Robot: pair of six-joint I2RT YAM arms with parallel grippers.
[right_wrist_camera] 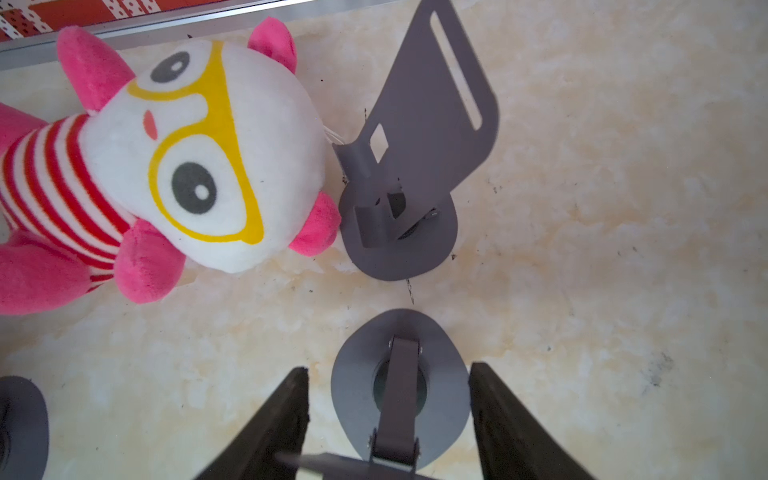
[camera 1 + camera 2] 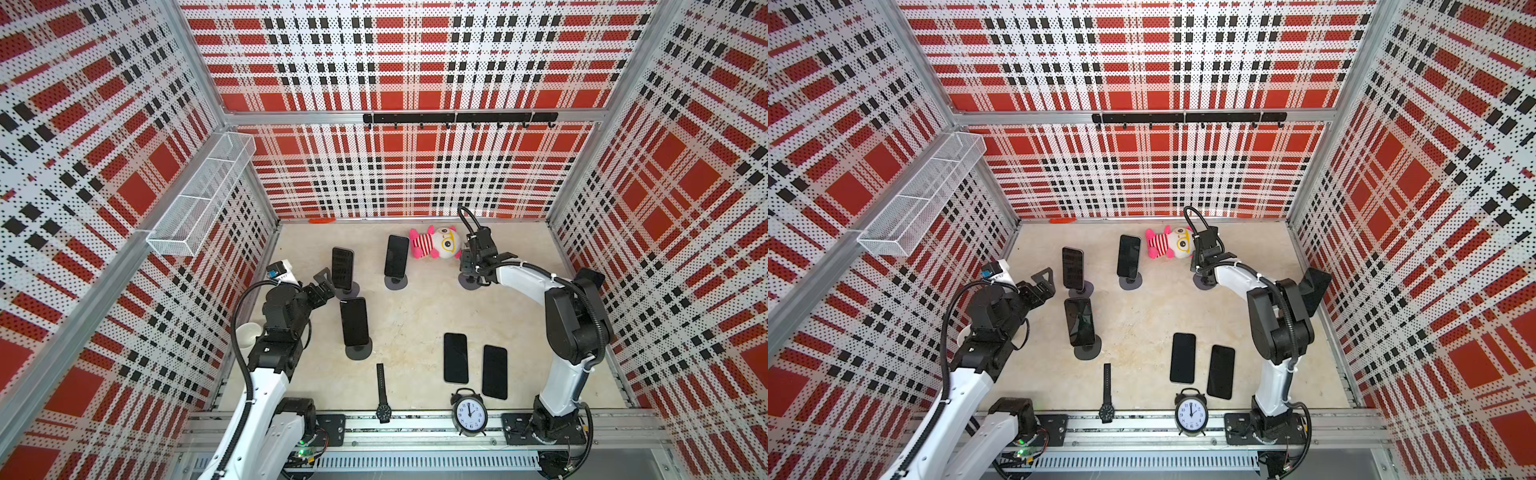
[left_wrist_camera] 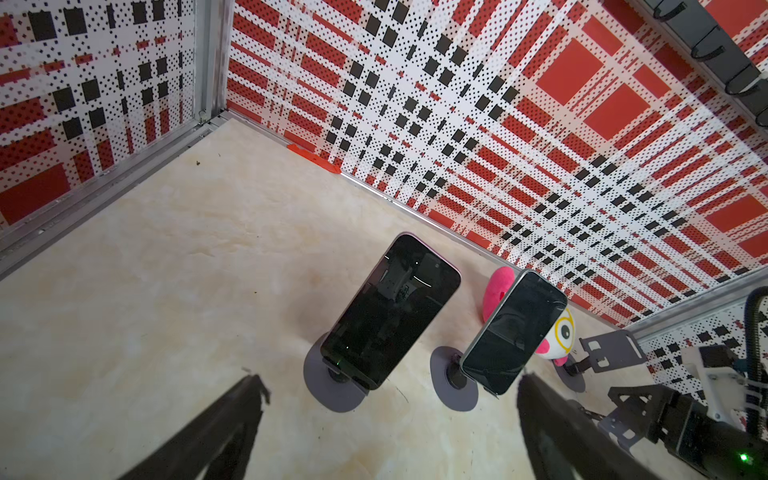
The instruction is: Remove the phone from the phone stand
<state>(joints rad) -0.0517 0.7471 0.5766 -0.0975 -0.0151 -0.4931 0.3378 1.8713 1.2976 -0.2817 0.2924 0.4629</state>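
Observation:
Three dark phones lean on grey stands: one at the back left (image 2: 343, 268) (image 3: 390, 316), one at the back middle (image 2: 397, 255) (image 3: 513, 332), one nearer the front (image 2: 354, 322). My left gripper (image 2: 327, 286) (image 3: 390, 380) is open just left of the back-left phone, touching nothing. My right gripper (image 2: 467, 266) (image 1: 390, 372) is open over an empty phone stand (image 1: 399, 395), whose arm and base lie between the fingers. A second empty stand (image 1: 415, 166) stands just beyond it. Two phones (image 2: 456, 357) (image 2: 494, 372) lie flat at the front right.
A pink striped plush toy (image 2: 434, 243) (image 1: 166, 166) lies against the second empty stand. A wristwatch (image 2: 382, 392) and an alarm clock (image 2: 469, 413) sit at the front edge. A white bowl (image 2: 249, 332) is behind the left arm. A mesh basket (image 2: 203, 195) hangs on the left wall.

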